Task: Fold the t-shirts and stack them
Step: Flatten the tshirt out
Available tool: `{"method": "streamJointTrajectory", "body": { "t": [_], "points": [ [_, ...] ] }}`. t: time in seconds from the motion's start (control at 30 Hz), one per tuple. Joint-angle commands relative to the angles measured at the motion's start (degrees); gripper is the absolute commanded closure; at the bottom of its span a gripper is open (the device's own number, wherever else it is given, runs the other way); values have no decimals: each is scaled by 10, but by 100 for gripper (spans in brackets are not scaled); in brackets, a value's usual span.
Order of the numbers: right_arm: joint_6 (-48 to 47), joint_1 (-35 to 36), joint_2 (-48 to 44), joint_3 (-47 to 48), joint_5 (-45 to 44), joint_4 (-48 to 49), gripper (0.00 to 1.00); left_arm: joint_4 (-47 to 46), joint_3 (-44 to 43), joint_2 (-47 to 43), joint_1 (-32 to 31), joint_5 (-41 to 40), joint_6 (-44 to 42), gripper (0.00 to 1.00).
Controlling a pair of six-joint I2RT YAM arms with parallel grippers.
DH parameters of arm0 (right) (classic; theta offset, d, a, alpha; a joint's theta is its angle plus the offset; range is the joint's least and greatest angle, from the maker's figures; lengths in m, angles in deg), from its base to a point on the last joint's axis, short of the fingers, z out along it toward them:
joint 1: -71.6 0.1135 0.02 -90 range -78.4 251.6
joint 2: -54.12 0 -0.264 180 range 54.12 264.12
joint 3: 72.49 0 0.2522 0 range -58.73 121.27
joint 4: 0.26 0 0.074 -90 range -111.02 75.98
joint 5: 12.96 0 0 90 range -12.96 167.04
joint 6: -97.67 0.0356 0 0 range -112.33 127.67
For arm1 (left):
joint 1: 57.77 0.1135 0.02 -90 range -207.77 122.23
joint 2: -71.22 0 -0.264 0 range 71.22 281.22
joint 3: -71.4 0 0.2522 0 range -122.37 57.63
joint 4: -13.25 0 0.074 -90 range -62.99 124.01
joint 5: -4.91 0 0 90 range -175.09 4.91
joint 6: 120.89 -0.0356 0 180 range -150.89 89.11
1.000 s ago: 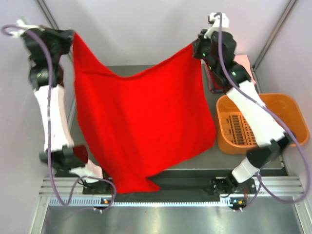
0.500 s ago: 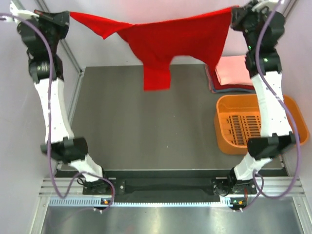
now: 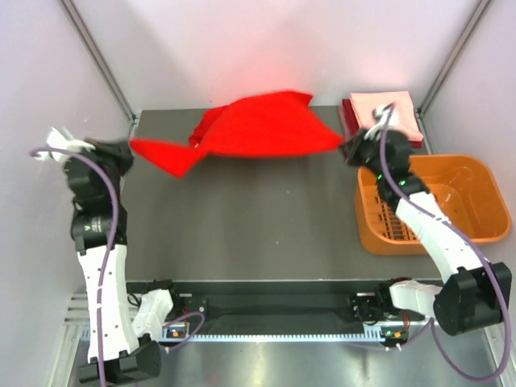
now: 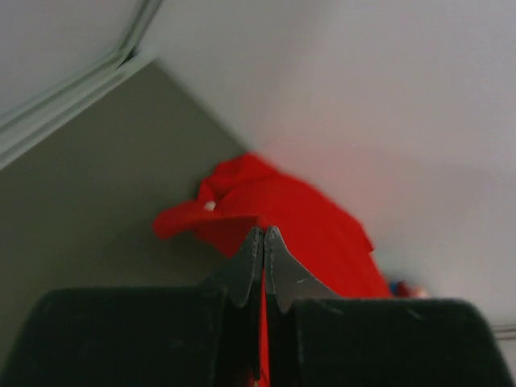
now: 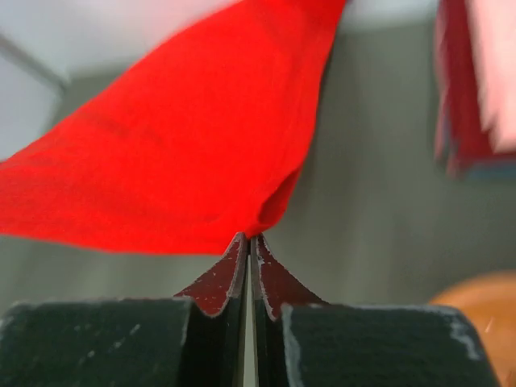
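The bright red t-shirt (image 3: 250, 129) stretches between my two grippers at the far end of the table, its middle bunched up. My left gripper (image 3: 127, 147) is shut on its left corner (image 4: 242, 218). My right gripper (image 3: 348, 150) is shut on its right corner (image 5: 274, 214). A stack of folded shirts (image 3: 387, 115), salmon-pink on top with dark red and grey-blue edges below, lies at the far right corner; it also shows in the right wrist view (image 5: 476, 89).
The orange plastic basket (image 3: 476, 234) stands at the right side of the grey table (image 3: 242, 226). White walls and metal frame posts (image 3: 97, 56) close in the back and sides.
Both grippers have come down from high at the back but are still well above the table. The red shirt, first hanging spread wide, now hangs stretched in the air toward the far end.
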Motion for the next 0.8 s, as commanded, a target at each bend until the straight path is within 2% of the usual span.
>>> {"method": "streamJointTrajectory", "body": {
  "t": [0.0,0.13,0.27,0.37,0.5,0.77],
  "points": [
    [-9,62,-64,-75,-52,11,100,139,104,-36,-6,-137,-31,100],
    [0,112,-102,-158,-111,-44,100,173,209,-103,-10,-204,-2,100],
    [40,156,-150,-232,-160,-113,100,164,303,-129,-21,-176,36,100],
    [76,165,-202,-273,-166,-163,100,160,321,-121,-22,-146,45,100],
    [115,170,-278,-299,-190,-236,100,158,331,-115,-25,-157,41,100],
    [162,180,-307,-313,-177,-282,100,184,321,-113,-26,-167,16,100]
  ]
}}
